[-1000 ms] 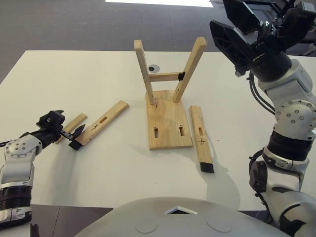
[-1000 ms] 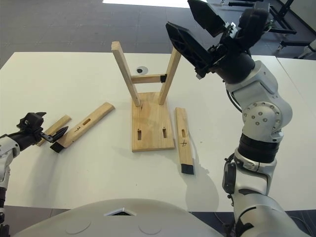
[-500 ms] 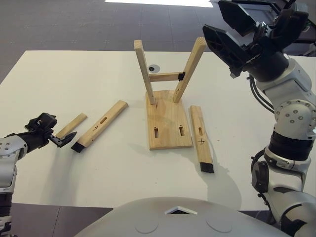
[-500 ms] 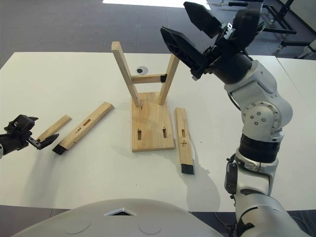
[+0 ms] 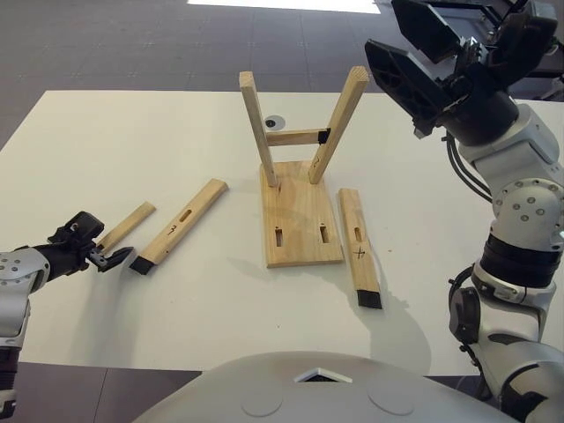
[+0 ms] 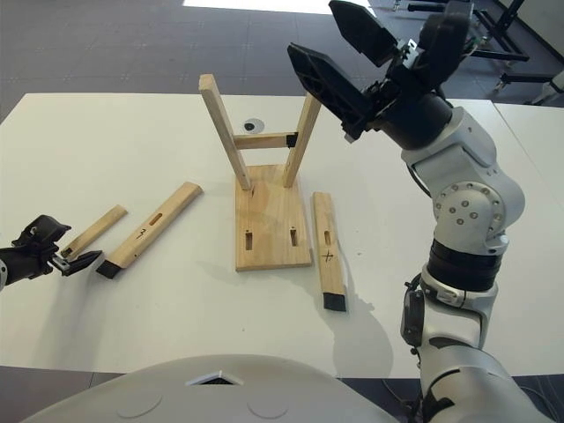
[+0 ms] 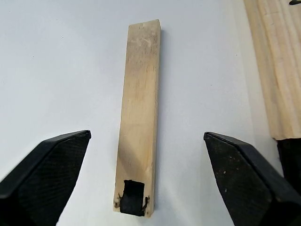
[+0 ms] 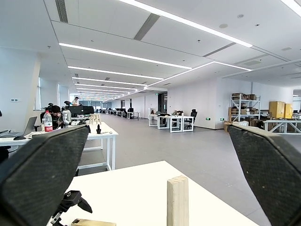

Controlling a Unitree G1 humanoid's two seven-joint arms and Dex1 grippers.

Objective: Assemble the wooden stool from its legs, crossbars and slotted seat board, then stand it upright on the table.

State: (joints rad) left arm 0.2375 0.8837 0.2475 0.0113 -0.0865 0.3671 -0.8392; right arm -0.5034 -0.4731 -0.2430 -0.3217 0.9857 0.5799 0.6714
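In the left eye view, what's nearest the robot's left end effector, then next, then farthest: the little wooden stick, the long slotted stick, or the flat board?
1. Short plain wooden crossbar, at the left end effector.
2. Long slotted wooden leg with black tip, just right of it.
3. Flat slotted wooden seat board, mid-table.

Holds the left arm low and extended forward at the near left, forearm almost level, left gripper (image 5: 113, 258) just over the tabletop (image 5: 220, 300), dark fingers (image 7: 47, 169) spread wide apart. Carries the right arm bent and lifted high at the far right, right gripper (image 5: 388, 28) aimed leftward, broad black fingers (image 5: 401, 75) parted wide, gripping nothing.
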